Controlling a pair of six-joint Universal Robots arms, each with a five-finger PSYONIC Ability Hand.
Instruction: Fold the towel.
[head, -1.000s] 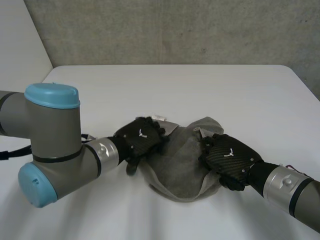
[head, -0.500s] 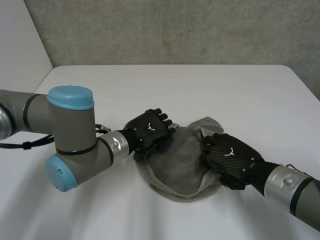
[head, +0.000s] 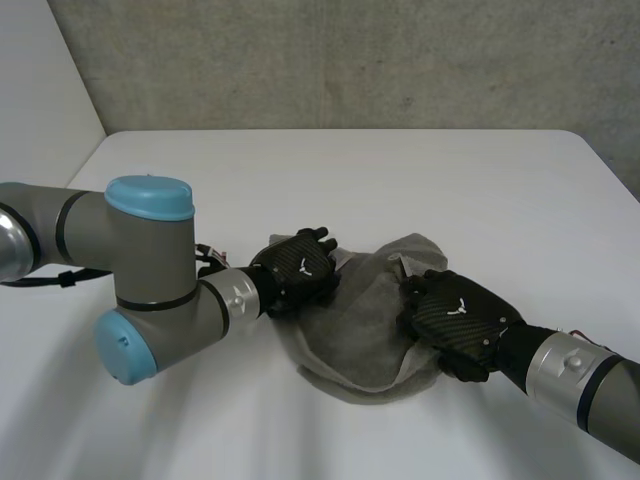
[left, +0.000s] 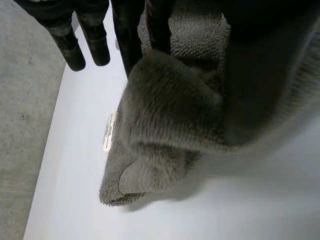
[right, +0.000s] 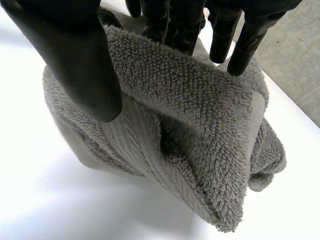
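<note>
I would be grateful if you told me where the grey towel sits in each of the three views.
Head view: the towel lies bunched mid-table, the left hand on one edge, the right hand on the opposite one.
Left wrist view: a fold pinched at that hand's fingertips.
Right wrist view: a fold pinched between thumb and fingers.
Shared landmark: the white table.

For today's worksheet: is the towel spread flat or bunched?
Bunched: the towel is a rumpled heap, folds pinched by the left hand and right hand.
</note>
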